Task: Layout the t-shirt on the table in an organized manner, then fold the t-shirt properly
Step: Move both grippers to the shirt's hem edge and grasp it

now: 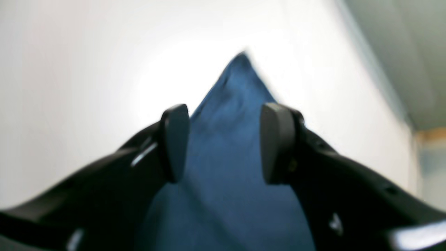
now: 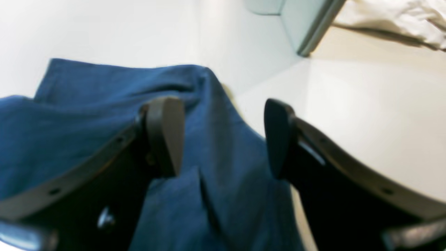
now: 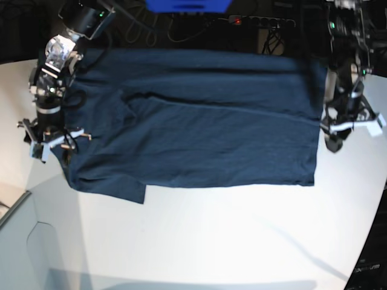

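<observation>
Lying flat, soft navy t-shirt (image 3: 205,127), smooth white table (image 3: 242,235)

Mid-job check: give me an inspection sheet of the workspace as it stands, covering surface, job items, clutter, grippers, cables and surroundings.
Surface: white table, bare in front of the shirt.
Job's things: navy t-shirt spread mostly flat, with creases and a folded flap at its near corner on the base view's left.
Clutter: pale grey box corner at the table's edge.
Grippers: left gripper open, over a pointed shirt corner; right gripper open, over the rumpled shirt edge.
Cables: dark cables and a power strip behind the table.
Surroundings: blue object at the back; crumpled white cloth in the right wrist view.
</observation>
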You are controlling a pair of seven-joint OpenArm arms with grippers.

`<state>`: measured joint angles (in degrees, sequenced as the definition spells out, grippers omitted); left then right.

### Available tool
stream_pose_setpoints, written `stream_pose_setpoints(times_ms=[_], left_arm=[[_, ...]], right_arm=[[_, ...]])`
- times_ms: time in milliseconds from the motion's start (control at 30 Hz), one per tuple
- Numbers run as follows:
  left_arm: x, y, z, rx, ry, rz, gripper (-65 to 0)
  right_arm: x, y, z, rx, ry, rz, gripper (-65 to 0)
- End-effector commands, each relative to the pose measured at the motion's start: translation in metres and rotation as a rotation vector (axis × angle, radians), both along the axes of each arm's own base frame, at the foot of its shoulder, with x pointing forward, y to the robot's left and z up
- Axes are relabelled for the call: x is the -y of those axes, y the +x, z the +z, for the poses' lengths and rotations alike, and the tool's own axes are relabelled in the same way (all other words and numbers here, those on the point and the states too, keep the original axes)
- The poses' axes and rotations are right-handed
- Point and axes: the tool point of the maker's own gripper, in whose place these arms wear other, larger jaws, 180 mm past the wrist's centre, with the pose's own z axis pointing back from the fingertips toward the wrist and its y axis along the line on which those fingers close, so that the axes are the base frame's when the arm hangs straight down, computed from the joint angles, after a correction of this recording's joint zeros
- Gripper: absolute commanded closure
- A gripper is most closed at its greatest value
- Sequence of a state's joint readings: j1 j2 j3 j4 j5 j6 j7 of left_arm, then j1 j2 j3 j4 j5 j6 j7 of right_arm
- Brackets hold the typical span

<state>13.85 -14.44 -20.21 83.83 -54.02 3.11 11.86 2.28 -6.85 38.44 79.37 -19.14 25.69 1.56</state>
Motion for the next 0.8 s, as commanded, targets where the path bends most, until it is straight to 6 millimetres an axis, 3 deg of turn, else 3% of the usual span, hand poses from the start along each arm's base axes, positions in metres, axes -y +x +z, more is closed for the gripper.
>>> stream_pose_setpoints(times_ms=[0, 67, 200, 367, 500, 667, 767], left_arm=[[-0.011, 0.013, 0.009, 0.031, 0.020, 0.014, -32.0], [-0.021, 0.036, 0.007, 0.023, 0.043, 0.014, -32.0], [-0.018, 0.080, -0.006, -0.044, 0.163, -0.059, -32.0], [-0.018, 0.117, -0.027, -0.160, 0.295, -0.117, -32.1], [-0.012, 0.135, -0.044, -0.237, 0.325, -0.150, -32.1], [-0.004, 0.141, -0.057, -0.237, 0.380, -0.159, -32.1], [0.011, 0.143, -0.061, -0.224, 0.440, -0.218, -32.1]], right_arm=[[0.004, 0.012, 0.019, 0.057, -0.016, 0.010, -35.5], [0.010, 0.014, 0.019, 0.037, -0.023, 0.007, -35.5], [0.014, 0.018, 0.022, 0.031, -0.031, 0.004, -35.5], [0.017, 0.016, 0.022, 0.027, -0.037, 0.002, -35.4], [0.018, 0.015, 0.021, 0.025, -0.037, 0.001, -35.3], [0.016, 0.013, 0.019, 0.019, -0.034, 0.002, -35.3], [0.016, 0.015, 0.020, 0.022, -0.034, 0.002, -35.3]])
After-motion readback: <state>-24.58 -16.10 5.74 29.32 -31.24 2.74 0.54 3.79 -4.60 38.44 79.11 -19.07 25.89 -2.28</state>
